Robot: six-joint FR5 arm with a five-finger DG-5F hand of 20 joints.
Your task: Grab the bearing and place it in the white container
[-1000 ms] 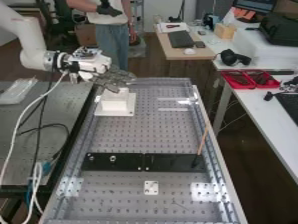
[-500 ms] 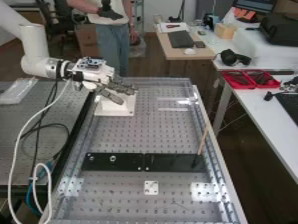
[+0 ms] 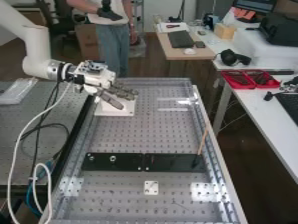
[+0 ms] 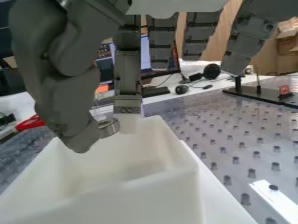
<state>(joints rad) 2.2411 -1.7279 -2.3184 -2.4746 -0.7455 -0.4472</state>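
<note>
In the high view the hand [image 3: 114, 95] is above the white container [image 3: 105, 108], which stands at the bench's far left on a white base plate. From the wrist, the hand [image 4: 66, 85] has its thumb and one finger curled together, pinching the small metal ring-shaped bearing [image 4: 108, 128] between their tips. Below them is the open mouth of the white container [image 4: 153, 197], and the bearing hangs over the opening near its rim. The other fingers extend beyond the pinch, holding nothing.
Black plates [image 3: 173, 162] lie across the perforated bench [image 3: 156, 135], with a thin wooden stick [image 3: 203, 140] rising from their right end. A small white plate [image 3: 151, 188] lies nearer. Cables [image 3: 41, 135] hang at the left beside the arm.
The hand has come down and nearer over the white container since a second ago, with a slight further shift in the last half second. The arm's wrist is lower.
</note>
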